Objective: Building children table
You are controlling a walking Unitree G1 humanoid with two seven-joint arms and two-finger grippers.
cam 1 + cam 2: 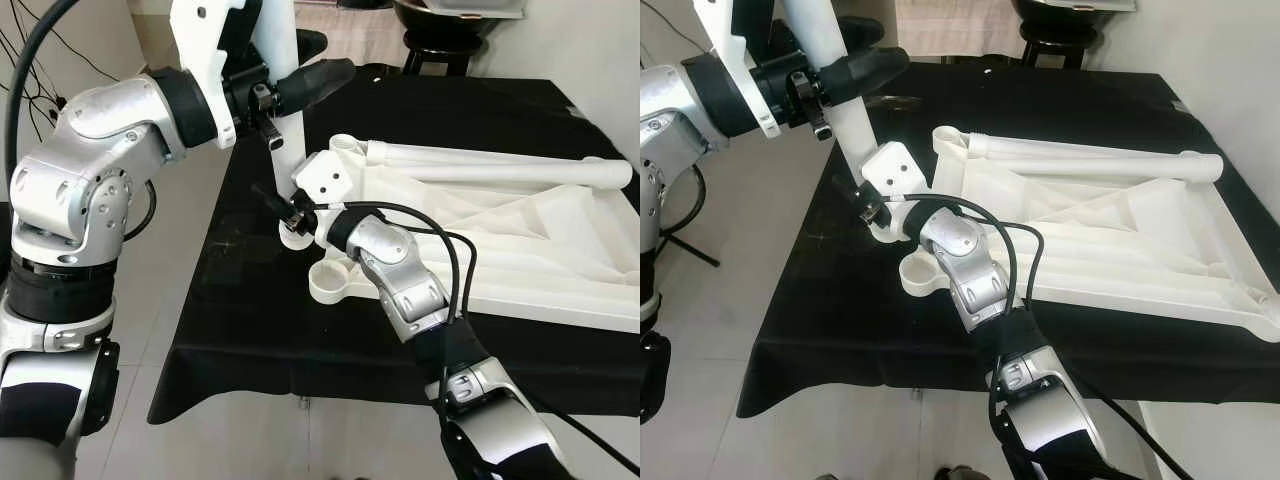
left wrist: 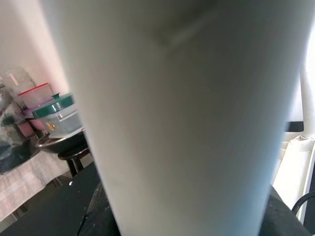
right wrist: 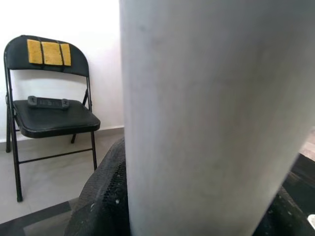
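White table leg (image 1: 283, 90) is held upright in the air beside the near-left corner socket of the upturned white table frame (image 1: 1120, 215), which lies on the black-draped tabletop (image 1: 250, 300). Left gripper (image 1: 300, 85) jaws clenched on the leg's upper part; right gripper (image 1: 290, 215) jaws clenched on its base.

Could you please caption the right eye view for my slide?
Both claws, left claw and right claw, grip an upright white plastic table leg.
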